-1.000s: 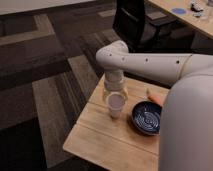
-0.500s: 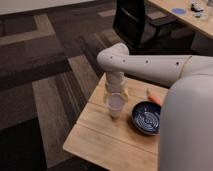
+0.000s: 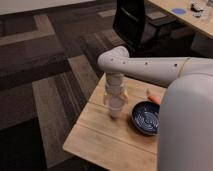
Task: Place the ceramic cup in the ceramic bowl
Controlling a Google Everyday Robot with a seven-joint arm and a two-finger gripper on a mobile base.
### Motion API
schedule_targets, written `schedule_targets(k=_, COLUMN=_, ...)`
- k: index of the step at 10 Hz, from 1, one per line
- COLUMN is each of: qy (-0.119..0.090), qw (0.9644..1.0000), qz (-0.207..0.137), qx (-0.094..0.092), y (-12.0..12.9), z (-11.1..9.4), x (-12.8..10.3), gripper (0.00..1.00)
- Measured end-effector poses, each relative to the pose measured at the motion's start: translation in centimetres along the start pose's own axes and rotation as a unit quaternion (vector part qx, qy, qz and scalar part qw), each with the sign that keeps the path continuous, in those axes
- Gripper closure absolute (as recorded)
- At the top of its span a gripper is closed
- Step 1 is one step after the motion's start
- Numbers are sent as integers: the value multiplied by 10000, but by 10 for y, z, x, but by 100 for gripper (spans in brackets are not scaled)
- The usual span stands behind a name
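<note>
Two tones of carpet fill the left of the room: dark grey-brown patches crossed by paler tan bands that run on under the furniture. Next to the right comes the wooden table, pale planks laid side by side, its near-left corner jutting out over the carpet.

My arm reaches in from the right, white and rounded. It bends above the table's left part and drops straight down. At its end my gripper sits over the ceramic cup, which stands upright and white on the planks. The gripper is down around the cup's upper part. Whether it is clamped on the cup or loose about it, I cannot tell.

Just beside the cup to the right, and apart from it, the ceramic bowl rests on the table, dark blue with pale rings inside. Behind the bowl an orange thing shows, partly hidden by my white body, which fills the lower right.

Farther back a black chair stands on the carpet. At the upper right a pale desk carries a blue disc.
</note>
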Motion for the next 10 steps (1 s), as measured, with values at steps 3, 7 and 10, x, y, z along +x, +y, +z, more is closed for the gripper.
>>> schedule_targets(k=3, qy=-72, qw=9999, qz=75, qx=-22, y=3, z=-14, x=5, gripper=99)
schedule_targets(k=7, qy=-420, qw=9980, qz=478, qx=-44, y=-39, z=-72, x=13, gripper=100)
schedule_targets(k=10, qy=-449, qw=9950, qz=892, qx=37, y=-85, z=-90, x=35, gripper=100)
